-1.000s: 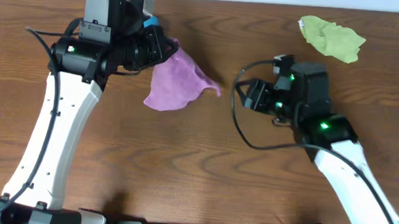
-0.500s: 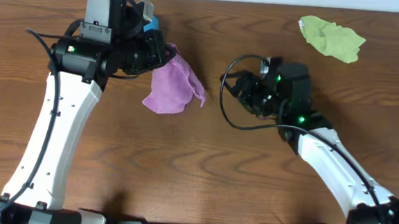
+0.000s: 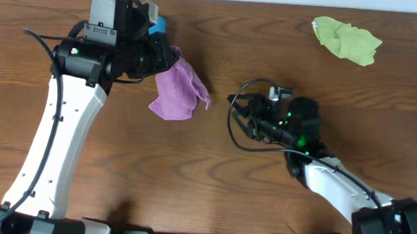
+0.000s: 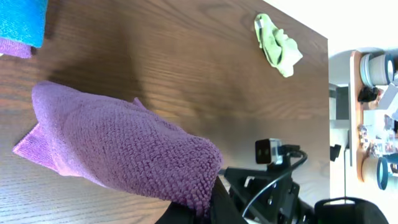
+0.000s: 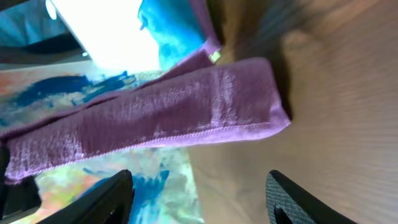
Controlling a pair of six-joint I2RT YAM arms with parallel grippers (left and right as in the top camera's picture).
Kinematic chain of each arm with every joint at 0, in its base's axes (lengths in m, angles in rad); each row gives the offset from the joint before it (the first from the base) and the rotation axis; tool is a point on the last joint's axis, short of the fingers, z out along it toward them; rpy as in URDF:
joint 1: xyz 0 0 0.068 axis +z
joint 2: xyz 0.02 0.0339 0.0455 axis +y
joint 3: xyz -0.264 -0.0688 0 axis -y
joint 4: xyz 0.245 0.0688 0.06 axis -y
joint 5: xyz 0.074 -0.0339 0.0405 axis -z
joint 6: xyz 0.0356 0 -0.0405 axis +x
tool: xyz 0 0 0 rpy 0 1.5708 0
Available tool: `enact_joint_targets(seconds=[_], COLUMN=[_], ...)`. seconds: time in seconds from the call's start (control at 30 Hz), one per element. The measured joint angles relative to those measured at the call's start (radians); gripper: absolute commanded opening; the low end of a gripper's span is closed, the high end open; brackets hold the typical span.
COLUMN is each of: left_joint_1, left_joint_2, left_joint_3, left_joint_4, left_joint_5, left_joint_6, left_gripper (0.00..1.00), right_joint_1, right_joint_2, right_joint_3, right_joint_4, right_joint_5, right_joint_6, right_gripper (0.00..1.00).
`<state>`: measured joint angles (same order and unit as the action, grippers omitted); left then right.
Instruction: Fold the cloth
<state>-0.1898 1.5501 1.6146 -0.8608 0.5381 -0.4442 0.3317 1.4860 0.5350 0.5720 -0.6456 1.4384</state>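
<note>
The purple cloth (image 3: 179,92) hangs bunched from my left gripper (image 3: 170,59) at the back left of the table, its lower end touching the wood. In the left wrist view the cloth (image 4: 118,152) drapes over the shut fingers (image 4: 202,208). My right gripper (image 3: 239,108) is open and empty, right of the cloth and apart from it, fingers pointing toward it. In the right wrist view the cloth (image 5: 161,118) shows as a folded band ahead of the open fingers (image 5: 202,199).
A lime-green cloth (image 3: 346,40) lies crumpled at the back right. A blue cloth (image 4: 22,22) sits on a second purple cloth's thin edge (image 4: 13,48) behind the left gripper. The table's far edge runs along the top.
The cloth's right corner has dropped free and the cloth has gathered leftward under my left gripper. My right gripper, empty, has moved down toward the table's front.
</note>
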Motion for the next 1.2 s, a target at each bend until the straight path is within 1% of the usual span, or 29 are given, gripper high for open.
enact_joint_targets(seconds=[0.23,0.5,0.77,1.2], left_joint_1=[0.000,0.000,0.000,0.000], left_joint_2=[0.000,0.000,0.000,0.000], left_joint_3=[-0.005,-0.006,-0.006,-0.038], left_joint_4=[-0.001,-0.003,-0.004,-0.026], left_joint_5=[-0.001,-0.004,-0.005,-0.007], left_joint_6=[0.000,0.000,0.000,0.004], left_gripper=[0.06,0.06,0.06,0.06], right_joint_1=[0.092,0.166,0.206,0.212], right_joint_2=[0.010,0.167,0.281,0.325], right_joint_3=[-0.003,-0.007,-0.007,-0.006], right_joint_4=[0.058,0.301,0.426,0.444], right_joint_5=[0.058,0.127,0.197,0.309], right_joint_6=[0.087,0.207,0.283,0.325], right_gripper=[0.69,0.69,0.69,0.69])
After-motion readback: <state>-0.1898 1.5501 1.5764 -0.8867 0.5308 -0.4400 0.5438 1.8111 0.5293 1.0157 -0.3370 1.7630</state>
